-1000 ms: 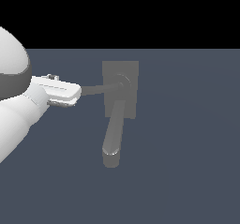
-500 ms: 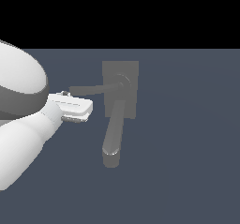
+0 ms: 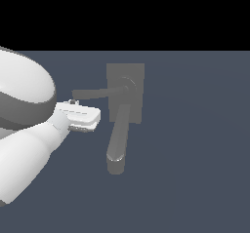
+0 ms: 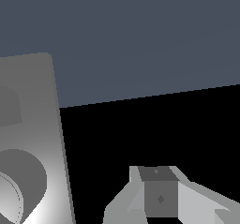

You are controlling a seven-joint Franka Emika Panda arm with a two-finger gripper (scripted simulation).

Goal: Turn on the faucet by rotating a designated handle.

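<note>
From the exterior view's left, our gripper [image 3: 83, 119] sits just below the free end of the handle [image 3: 95, 93]; we cannot tell whether its fingers are spread or pressed together (the white housing hides them). The handle runs right to its hub on the faucet [image 3: 126, 93], whose spout [image 3: 118, 138] points toward the camera. We risk sweeping past the thin bar, or nudging the spout instead.

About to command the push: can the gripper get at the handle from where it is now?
Probably yes. In the exterior view the gripper sits just below the handle near its free end, nothing between them. The spout lies off to the side.
</note>
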